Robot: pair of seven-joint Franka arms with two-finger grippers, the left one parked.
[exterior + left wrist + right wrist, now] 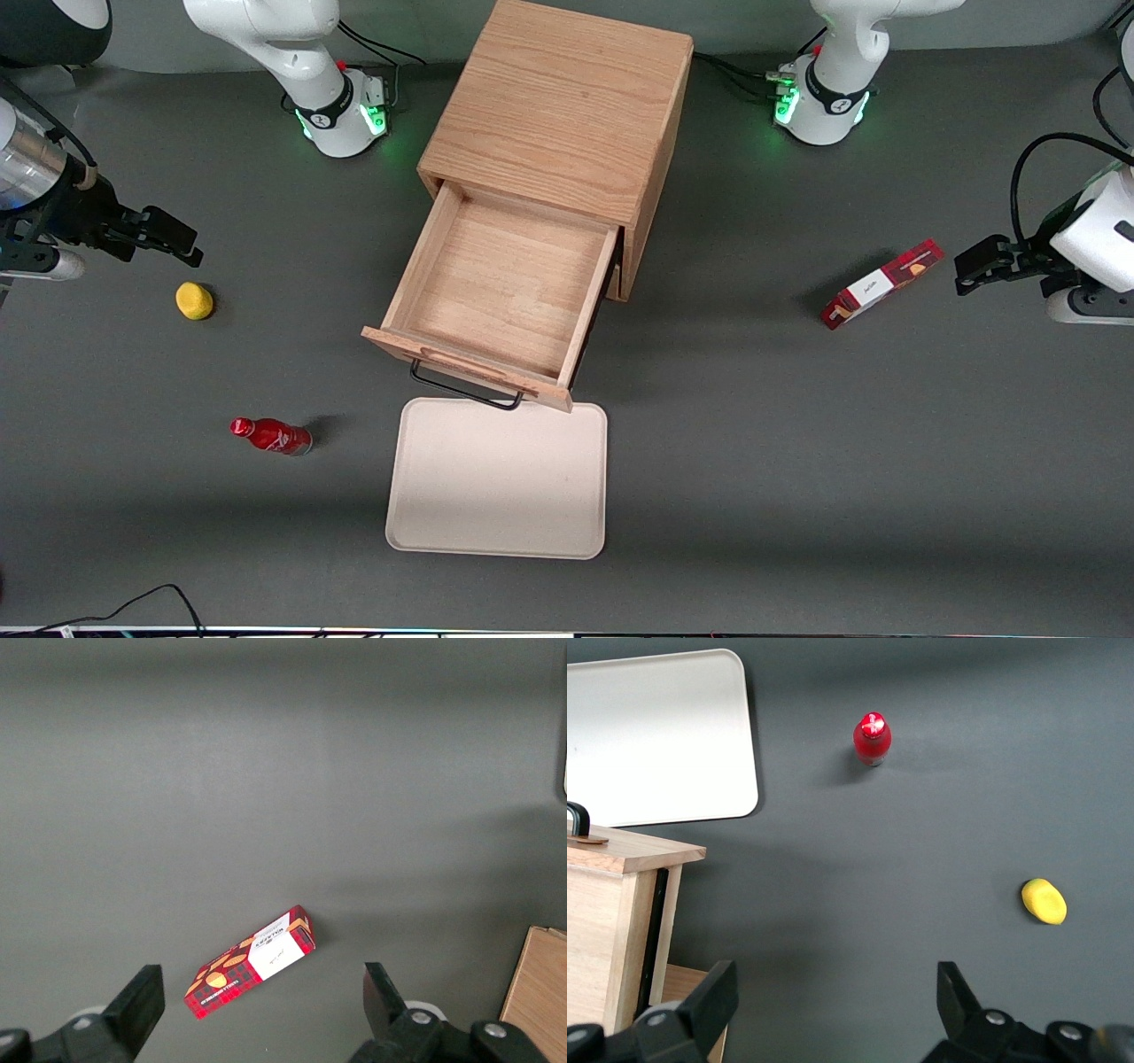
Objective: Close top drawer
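Hovering near the working arm's edge of the desk (753,496), the gripper (173,237) has its fingers (709,1001) released, holding nothing, high above a yellow lemon (194,300). Open desk separates it from the top drawer (496,292), pulled fully out mid-desk, its front overhanging the white tray (499,483).

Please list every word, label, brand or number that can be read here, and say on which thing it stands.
None can be read with certainty.
Red box: print on its white label, too small to read.
Red bottle: no legible label.
The gripper, open, hovers above the yellow object; the top drawer bears no text.
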